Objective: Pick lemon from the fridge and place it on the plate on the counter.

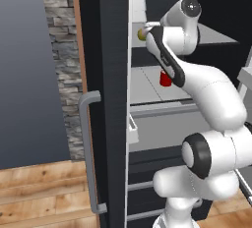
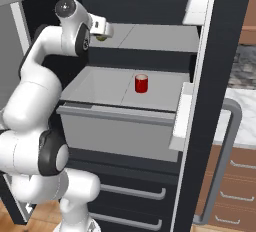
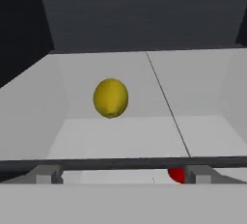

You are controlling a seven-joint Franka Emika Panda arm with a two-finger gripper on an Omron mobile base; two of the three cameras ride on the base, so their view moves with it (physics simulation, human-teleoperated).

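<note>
Gripper (image 2: 102, 30) jaws are open. Lemon (image 3: 111, 97) lies just ahead on the fridge shelf (image 3: 202, 88); advance straight, centring on it.

we see a plain yellow lemon (image 3: 111, 98) on a light grey shelf (image 3: 193, 80) inside the black fridge (image 1: 110, 99). below the lemon, a red can (image 2: 141, 83). beside the fridge: grey stone wall (image 1: 61, 65), brown wood floor (image 1: 39, 192), white grey-veined counter (image 2: 240, 121).
</note>
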